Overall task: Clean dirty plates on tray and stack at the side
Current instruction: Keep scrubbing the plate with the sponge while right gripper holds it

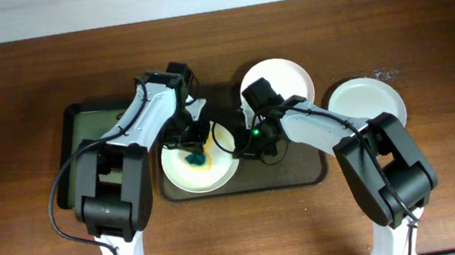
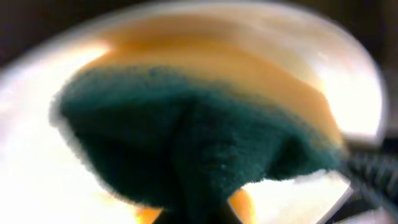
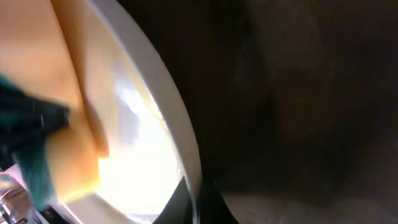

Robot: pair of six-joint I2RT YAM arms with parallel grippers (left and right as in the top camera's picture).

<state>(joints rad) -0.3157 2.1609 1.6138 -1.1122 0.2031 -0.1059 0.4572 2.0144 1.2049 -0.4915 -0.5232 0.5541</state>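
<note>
A white plate [image 1: 209, 178] with yellow smears lies on the left part of the dark tray [image 1: 297, 176]. My left gripper [image 1: 195, 146] is shut on a green sponge [image 1: 195, 159] and presses it onto this plate. The sponge fills the left wrist view [image 2: 186, 143] over the smeared plate [image 2: 37, 162]. My right gripper [image 1: 239, 143] is shut on the plate's right rim, which shows in the right wrist view [image 3: 163, 99] between its fingers [image 3: 199, 202]. A second plate [image 1: 284, 78] lies at the tray's far edge. A third plate [image 1: 366, 103] lies on the table to the right.
A narrower black tray with a green inside [image 1: 82, 131] lies left of the dark tray, under my left arm. The brown wooden table [image 1: 441, 189] surrounds everything.
</note>
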